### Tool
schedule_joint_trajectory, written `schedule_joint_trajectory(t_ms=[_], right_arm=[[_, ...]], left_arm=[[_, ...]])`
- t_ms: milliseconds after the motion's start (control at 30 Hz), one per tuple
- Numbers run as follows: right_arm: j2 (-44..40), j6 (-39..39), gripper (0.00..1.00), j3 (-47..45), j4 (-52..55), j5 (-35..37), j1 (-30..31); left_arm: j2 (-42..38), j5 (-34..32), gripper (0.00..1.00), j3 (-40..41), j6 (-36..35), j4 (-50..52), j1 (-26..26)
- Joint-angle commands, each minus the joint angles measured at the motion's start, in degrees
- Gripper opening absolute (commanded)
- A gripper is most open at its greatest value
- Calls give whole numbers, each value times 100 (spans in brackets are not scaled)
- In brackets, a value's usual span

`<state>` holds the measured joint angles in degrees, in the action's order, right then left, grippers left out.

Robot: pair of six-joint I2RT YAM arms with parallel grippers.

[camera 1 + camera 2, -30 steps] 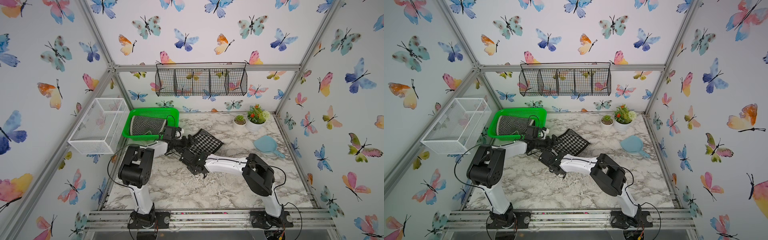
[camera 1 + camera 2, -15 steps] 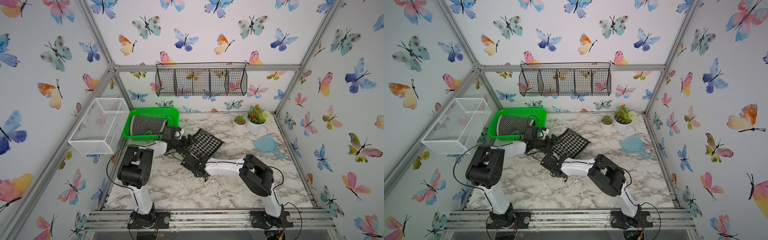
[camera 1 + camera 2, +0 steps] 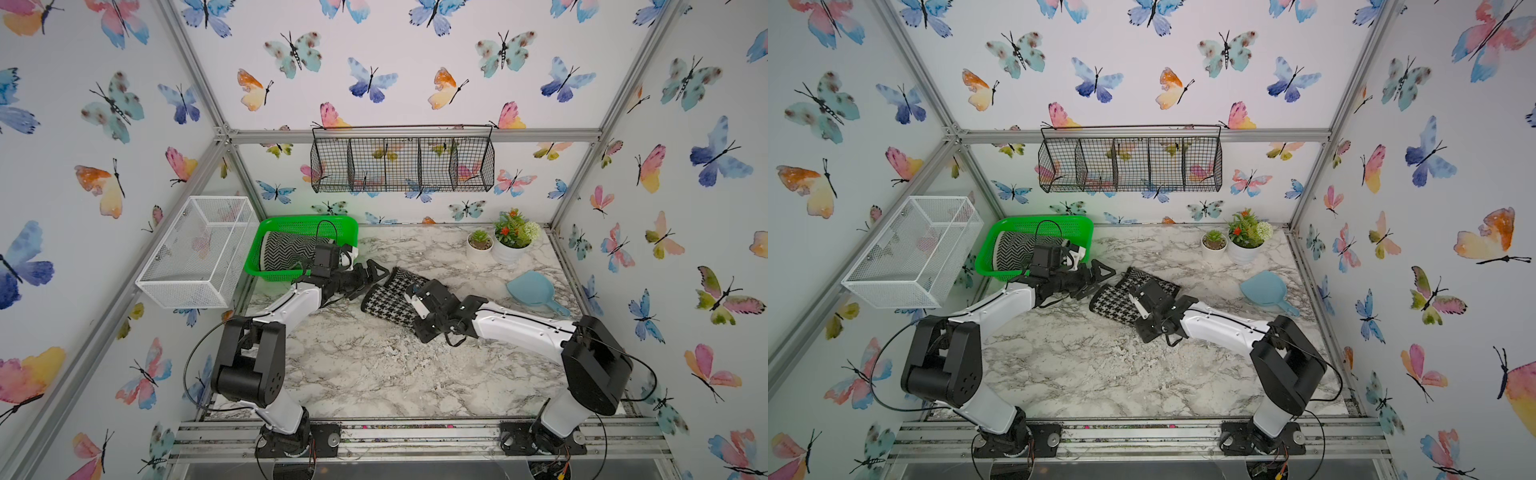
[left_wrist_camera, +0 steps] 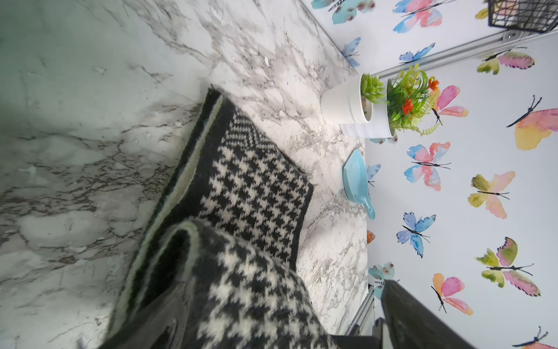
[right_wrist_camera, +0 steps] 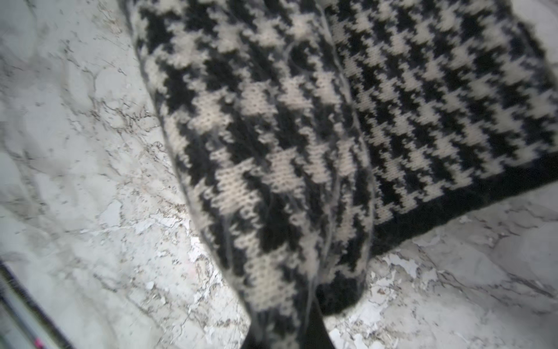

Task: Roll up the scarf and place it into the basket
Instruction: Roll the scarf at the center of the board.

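**Scarf** point(image 3: 386, 301): houndstooth, on table point(image 3: 374, 365) near basket point(image 3: 307, 220), outside it. One end is lifted in a fold, and part is hidden under the right arm.
**Right gripper** point(image 3: 419, 309): pressed together, pinching the scarf's fold. Tips are cut off in its wrist view.
**Left gripper** point(image 3: 369, 281): spread wide, between basket and scarf, at the scarf's edge. Contact cannot be told.
**Basket**: holds a herringbone roll point(image 3: 286, 251), partly hidden by the left wrist.
**Open room**: bare table beyond the scarf, away from the basket.
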<state>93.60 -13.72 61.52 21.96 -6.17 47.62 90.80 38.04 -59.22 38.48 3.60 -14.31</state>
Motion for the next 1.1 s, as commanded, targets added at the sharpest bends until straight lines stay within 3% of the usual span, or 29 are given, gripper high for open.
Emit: schedule_joint_trajectory(t_ms=[0,200,367,633,767,1067], right_arm=[[-1,197,2,-193,-181,-1990,-497],[713,165,2,-70,-586,-4337,-1303],[1222,112,2,289,-687,-5252,-1518],[1877,116,2,719,-488,-5730,-1782],[2241,278,2,1006,-117,-5536,-1923],[2577,-96,2,792,-560,-5270,-2226]], left_arm=[[-461,-368,99,135,-155,106,-187],[-866,-955,99,170,-275,203,-768],[-890,-978,99,243,-264,180,-1043],[-1099,-943,99,691,-174,-218,-1105],[-1031,-932,99,738,-165,-306,-1122],[-777,-753,99,720,36,-752,-1273]])
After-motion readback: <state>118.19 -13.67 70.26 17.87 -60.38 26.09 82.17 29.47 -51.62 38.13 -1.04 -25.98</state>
